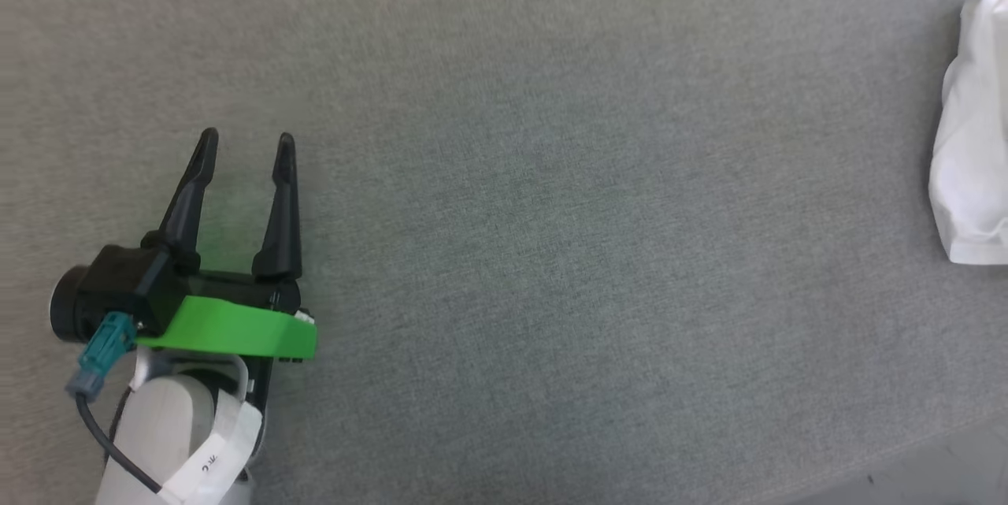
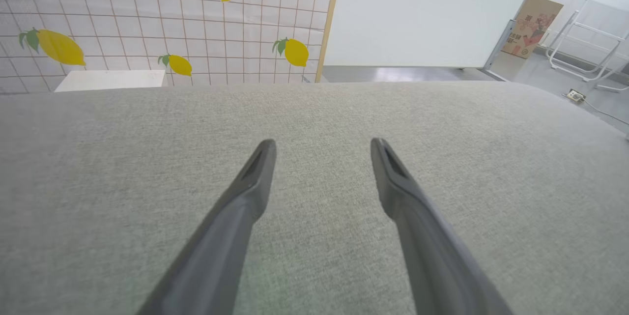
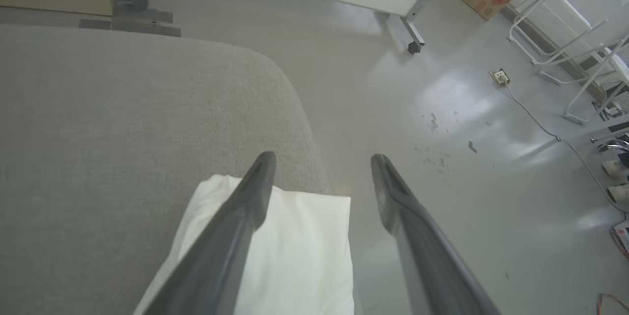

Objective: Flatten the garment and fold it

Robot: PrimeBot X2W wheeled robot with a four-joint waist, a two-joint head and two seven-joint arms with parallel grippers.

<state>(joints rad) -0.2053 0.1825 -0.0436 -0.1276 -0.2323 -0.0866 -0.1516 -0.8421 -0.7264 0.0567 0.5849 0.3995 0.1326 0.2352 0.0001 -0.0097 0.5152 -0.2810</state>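
- Our left gripper (image 1: 247, 136) hangs, fingers spread and empty, over the grey woven surface (image 1: 551, 213).
- Our right gripper (image 3: 323, 157), fingers apart, hovers above the folded thin white garment (image 3: 295, 246).

Smooth cloth garment (image 1: 972, 135) (rough woven surface (image 1: 551, 174))

light: bright, even | shadows: faint | glare: floor (image 3: 457, 94) | wrist edges: bowed

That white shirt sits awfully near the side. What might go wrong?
1. The garment lies at the edge of the grey cushion, one corner apparently past it; a nudge from the open right gripper above might slide it onto the floor.
2. The open left gripper sits far across the cushion, likely too far to help.
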